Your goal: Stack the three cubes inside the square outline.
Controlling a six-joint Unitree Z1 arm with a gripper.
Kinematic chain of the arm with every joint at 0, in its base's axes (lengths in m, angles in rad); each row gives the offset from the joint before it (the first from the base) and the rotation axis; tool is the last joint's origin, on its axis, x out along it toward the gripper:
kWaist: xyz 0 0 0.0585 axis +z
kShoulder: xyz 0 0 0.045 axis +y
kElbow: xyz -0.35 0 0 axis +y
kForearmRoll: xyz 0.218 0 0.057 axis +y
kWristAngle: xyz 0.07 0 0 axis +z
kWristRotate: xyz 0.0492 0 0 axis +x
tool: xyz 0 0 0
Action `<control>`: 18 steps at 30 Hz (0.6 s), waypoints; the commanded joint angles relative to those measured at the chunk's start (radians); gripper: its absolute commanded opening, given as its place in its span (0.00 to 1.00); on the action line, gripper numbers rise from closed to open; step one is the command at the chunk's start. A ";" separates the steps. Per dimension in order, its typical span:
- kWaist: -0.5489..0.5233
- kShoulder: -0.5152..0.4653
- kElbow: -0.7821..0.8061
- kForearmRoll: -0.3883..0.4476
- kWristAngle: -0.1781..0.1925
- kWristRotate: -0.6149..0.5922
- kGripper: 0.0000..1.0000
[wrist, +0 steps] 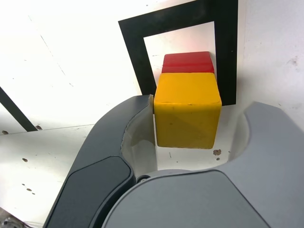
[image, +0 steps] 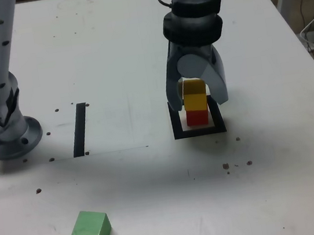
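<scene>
Yellow sat on red in the exterior view: the yellow cube (image: 194, 88) rested on the red cube (image: 197, 117), and both stood inside the square outline (image: 200, 131), well in from the white table's (image: 136, 56) edges. The gripper (image: 197, 96) hung over the stack with its jaws spread, one on each side of the yellow cube. The green cube (image: 91, 232) lay alone near the table's front edge, well apart from the outline. A narrow black strip (image: 80, 129) lay between the arm's base (image: 4, 136) and the outline. In the wrist view, the yellow cube (wrist: 187, 109) touched one finger (wrist: 135, 124) while a clear gap separated it from the other, so the jaws stood released; the red cube (wrist: 187, 62) showed beneath it within the outline (wrist: 135, 52).
</scene>
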 commanded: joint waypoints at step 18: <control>-0.118 -0.332 0.283 -0.002 0.049 -0.069 1.00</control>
